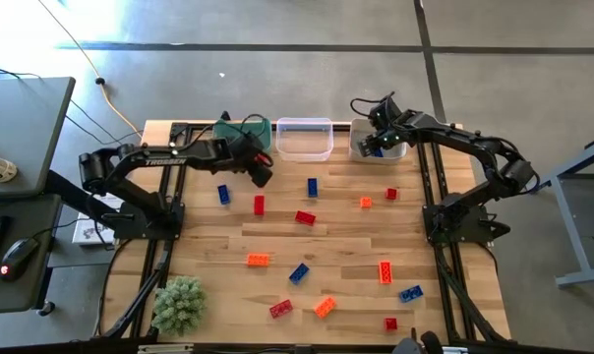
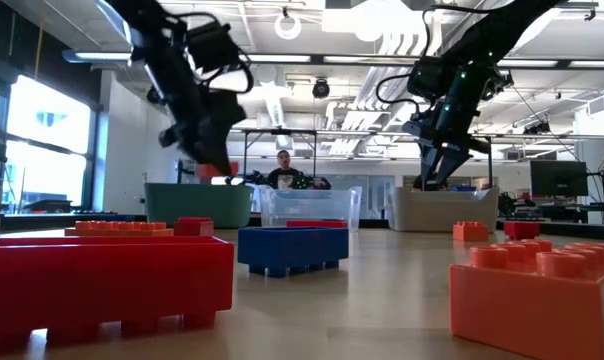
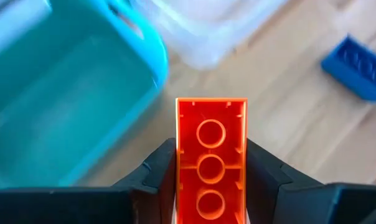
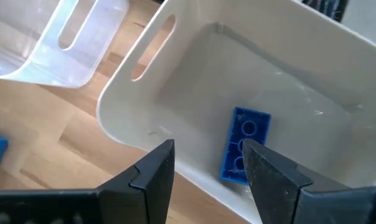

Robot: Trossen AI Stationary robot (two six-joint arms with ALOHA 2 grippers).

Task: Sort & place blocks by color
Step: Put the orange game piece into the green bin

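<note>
My left fingers (image 3: 211,186) are clenched on a red-orange brick (image 3: 211,158) near the teal bin (image 3: 57,87), my right fingers (image 4: 206,165) parted above the white bin's (image 4: 312,81) blue brick (image 4: 245,151), most bricks unsorted.

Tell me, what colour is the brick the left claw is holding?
Red-orange. The brick sits clamped in the left gripper, clearest in the left wrist view.

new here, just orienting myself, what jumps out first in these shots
The left claw is shut on an orange-red brick near the teal bin. The right claw hangs open over the white bin, where a blue brick lies.
</note>
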